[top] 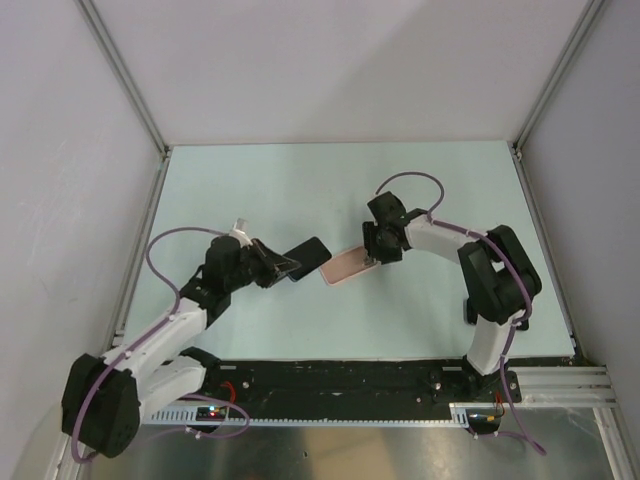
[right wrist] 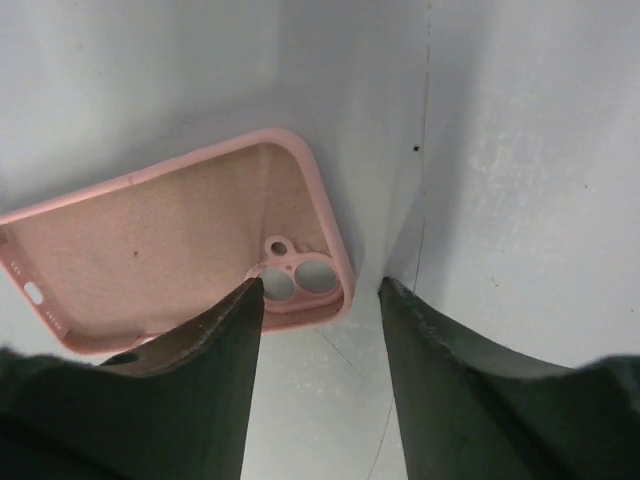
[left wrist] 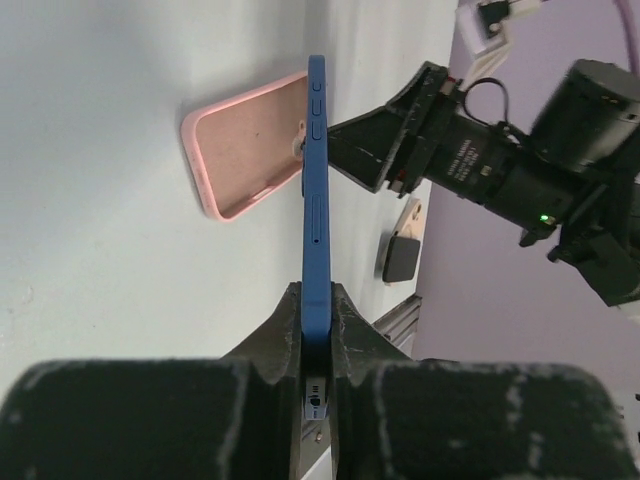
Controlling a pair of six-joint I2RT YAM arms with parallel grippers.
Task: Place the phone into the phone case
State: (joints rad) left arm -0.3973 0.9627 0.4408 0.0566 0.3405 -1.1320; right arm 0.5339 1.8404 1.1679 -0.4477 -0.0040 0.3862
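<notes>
We hold the phone (left wrist: 316,180) up; the case (left wrist: 245,150) lies empty on the worktop (top: 300,190).
The left claw (left wrist: 317,300) pinches it edge-on, screen up; the right claw (right wrist: 320,285) hangs spread over the case, one finger (right wrist: 200,370) covering its edge.

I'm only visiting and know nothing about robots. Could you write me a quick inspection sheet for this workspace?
Surface: pale green table, flat and matt.
Job's things: phone clamped by one end in the left gripper, apart from the case; phone case lies open side up on the table, empty.
Clutter: black object at the table's right side, by the right arm.
Grippers: left gripper shut on the phone; right gripper open, over the case's camera-hole end.
Cables: purple cables loop along both arms.
Surroundings: plain walls with metal corner posts.
</notes>
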